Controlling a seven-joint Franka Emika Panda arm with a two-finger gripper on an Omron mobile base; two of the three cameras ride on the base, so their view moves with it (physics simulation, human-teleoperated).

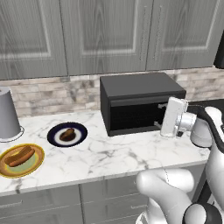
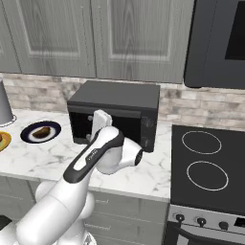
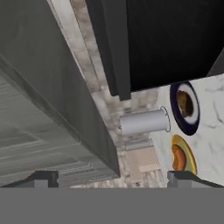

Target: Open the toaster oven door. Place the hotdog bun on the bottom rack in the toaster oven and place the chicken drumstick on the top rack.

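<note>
On the white marbled counter (image 1: 109,153), we see the large matte black boxy toaster oven (image 1: 140,103) standing against the stone backsplash, its flat black door (image 1: 131,114) upright and shut. To its left sits a dark blue round plate (image 1: 67,134) holding the stubby brown chicken drumstick (image 1: 68,134). Further left, a yellow round plate (image 1: 21,160) carries the long tan hotdog bun (image 1: 19,156) with its sausage. A grey paper towel roll stands behind that plate. Our white arm's gripper (image 1: 162,117) hovers just before the oven door's right side, its fingers spread wide and holding nothing.
</note>
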